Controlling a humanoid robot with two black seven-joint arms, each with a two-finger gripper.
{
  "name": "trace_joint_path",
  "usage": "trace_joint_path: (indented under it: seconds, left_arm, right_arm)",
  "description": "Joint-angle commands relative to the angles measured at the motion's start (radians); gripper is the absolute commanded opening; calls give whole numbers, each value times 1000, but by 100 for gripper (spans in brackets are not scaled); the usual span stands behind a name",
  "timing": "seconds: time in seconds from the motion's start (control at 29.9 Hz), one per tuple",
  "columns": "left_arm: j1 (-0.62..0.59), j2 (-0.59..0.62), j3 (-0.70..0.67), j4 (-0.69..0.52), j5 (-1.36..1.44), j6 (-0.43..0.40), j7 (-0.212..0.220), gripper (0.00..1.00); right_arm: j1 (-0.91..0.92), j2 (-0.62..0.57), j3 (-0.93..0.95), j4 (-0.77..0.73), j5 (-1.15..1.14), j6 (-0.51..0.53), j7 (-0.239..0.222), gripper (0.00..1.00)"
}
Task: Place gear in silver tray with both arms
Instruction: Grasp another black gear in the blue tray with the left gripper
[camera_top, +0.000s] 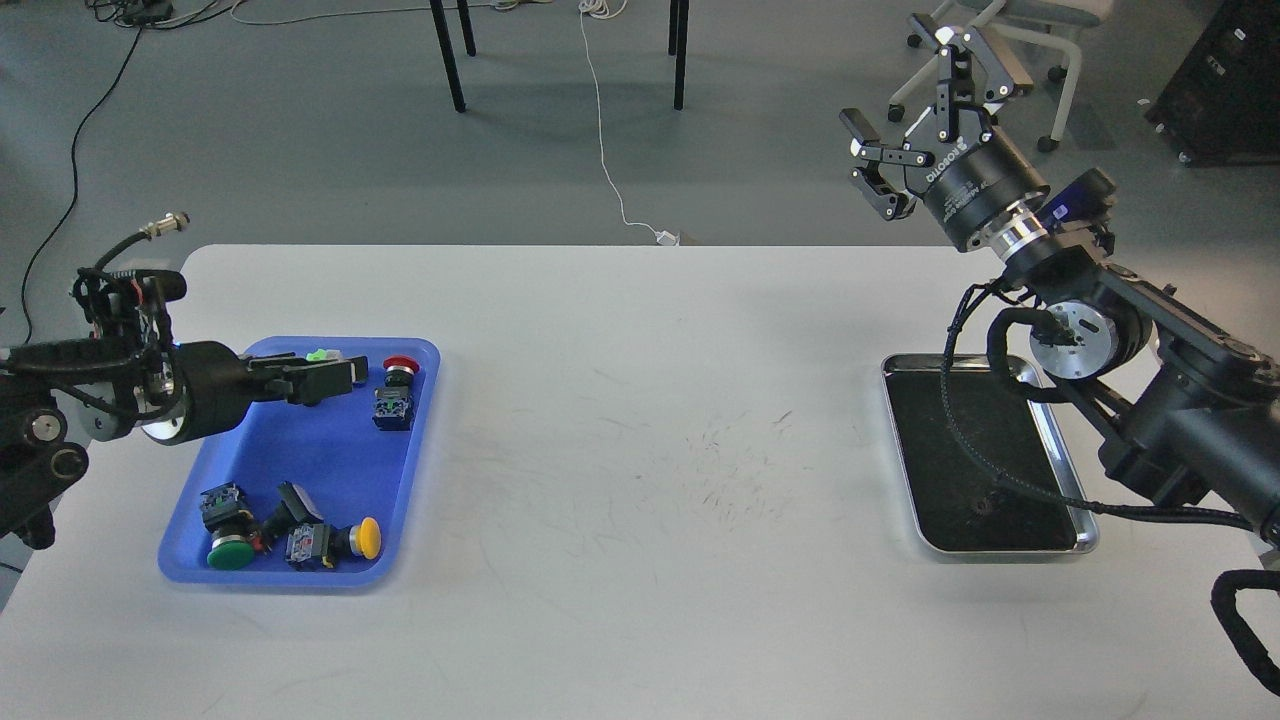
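The left gripper (345, 372) is reaching over the blue tray (215, 520), seemingly closing on a green-capped part (318, 354); the right gripper (905, 130) is waiting open-jawed beyond the silver tray (1085, 520), ready to receive.

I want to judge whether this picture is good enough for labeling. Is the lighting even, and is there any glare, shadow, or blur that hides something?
Head view: lighting is soft and even, focus sharp throughout; the silver tray shows bright glints on its rim while its bottom reads dark; the blue tray casts a faint shadow on the table; the left gripper is dark, its fingers hard to separate; the right gripper is clear and open.
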Motion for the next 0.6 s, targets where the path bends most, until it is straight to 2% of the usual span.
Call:
trace_joint_path:
  seconds: [0.0,0.17,0.27,0.57]
  left_arm:
    - [0,1,64,7,149,62,0,91]
    - [-1,-19,115,44,229,102,-1,82]
    - [-3,-51,117,113,232,105,-1,78]
    - [-17,-126,115,255,213,152,2,78]
  right_arm:
    - [-118,30,58,12,18,51,0,98]
    - [-189,25,87,49,16,51,0,98]
    - [-201,22,91,64,16,51,0,98]
    - [-203,27,90,66,16,51,0,98]
